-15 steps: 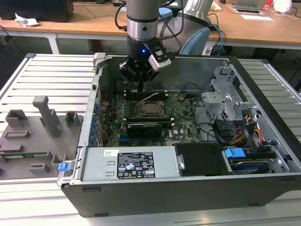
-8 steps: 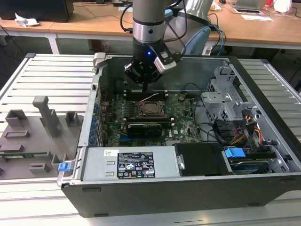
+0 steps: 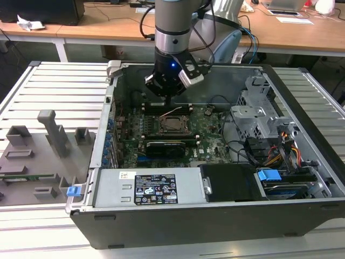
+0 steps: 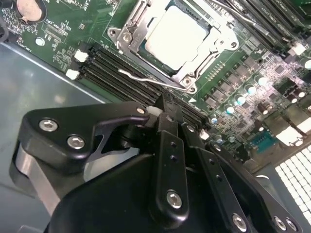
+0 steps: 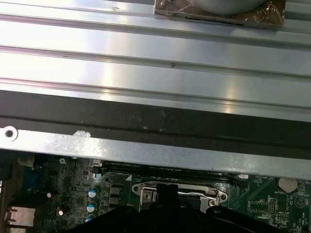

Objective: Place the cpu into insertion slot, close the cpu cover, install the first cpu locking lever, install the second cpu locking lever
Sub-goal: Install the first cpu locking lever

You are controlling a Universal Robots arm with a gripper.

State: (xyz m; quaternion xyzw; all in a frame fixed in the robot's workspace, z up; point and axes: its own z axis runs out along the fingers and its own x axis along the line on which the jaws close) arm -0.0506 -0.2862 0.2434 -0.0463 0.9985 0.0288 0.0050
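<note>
hovering just behind the small square dark-rimmed insertion slot (image 4: pixel 176 41), the black gripper (image 4: pixel 165 104) has its jaws pressed together, holding nothing. the flat silver-tan square cpu (image 4: pixel 176 34) sits in it, framed by the thin silvery cpu cover (image 4: pixel 138 29).

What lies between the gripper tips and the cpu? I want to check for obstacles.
In the second wrist view, black memory slots, a thin wire lever and the cpu cover rim lie between the gripper and the cpu.

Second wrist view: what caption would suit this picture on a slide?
The gripper hangs beside the insertion slot, where the cpu sits under its closed cpu cover.
</note>
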